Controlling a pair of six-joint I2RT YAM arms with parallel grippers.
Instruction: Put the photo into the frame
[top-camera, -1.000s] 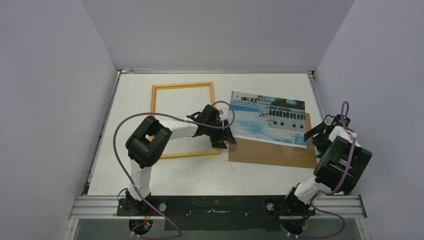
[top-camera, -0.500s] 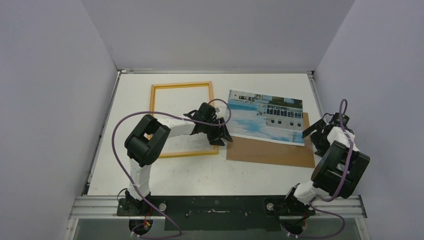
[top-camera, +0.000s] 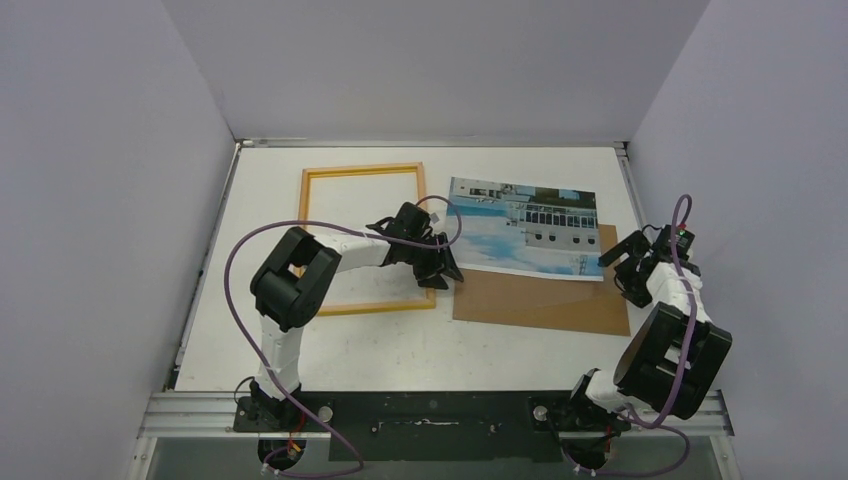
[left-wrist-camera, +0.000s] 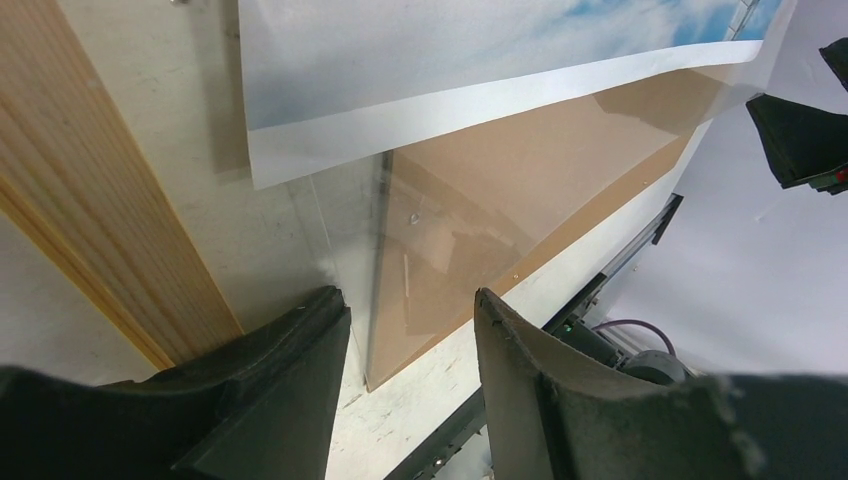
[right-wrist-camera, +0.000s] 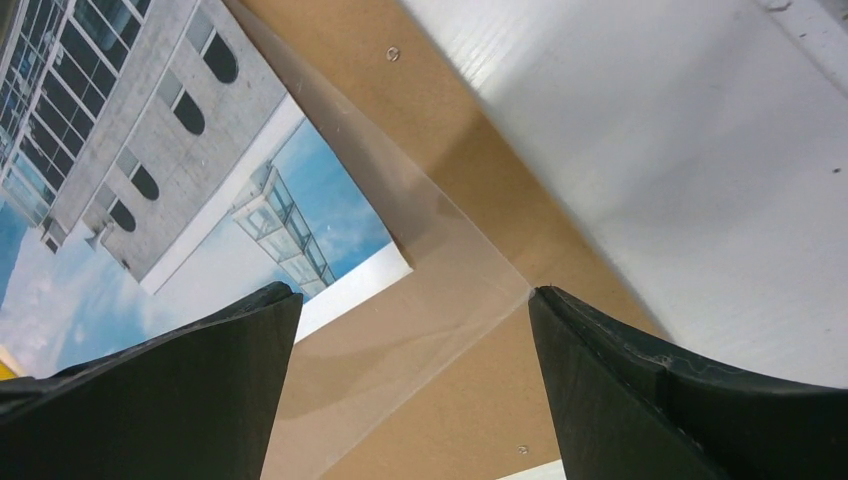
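Top external view, items listed by size.

1. Tabletop (top-camera: 400, 350): white, walled on three sides; carries all below.
2. Backing board (top-camera: 540, 298): brown, flat, on the right half, its right end near the right edge.
3. Frame (top-camera: 360, 170): yellow-orange, empty, flat on the left half toward the far edge. It lies just beside the board, not touching the photo.
4. Photo (top-camera: 510, 240): picture side up, right of centre. It rests on the board's far part and overhangs the board's far and left edges. Not in the frame; insertion not yet done.
5. Clear sheet (right-wrist-camera: 430, 290): transparent pane over the board, one corner under the right wrist camera. Its full extent is hard to trace.
6. Left gripper (top-camera: 440, 272): low between the frame's right rail and the board's left end. Jaws part-way apart, astride the pane's edge and the board's corner; contact cannot be told.
7. Right gripper (top-camera: 625, 268): above the board's right end, jaws spread wide, holding nothing.

Handling, judged: the photo looks very light, thin and limp, so it is likely to bend or crease under a hard pinch and to slide on the pane. Best hold is the white margin at the overhanging left corner, where a finger can get under. Pinch lightly and keep it level.
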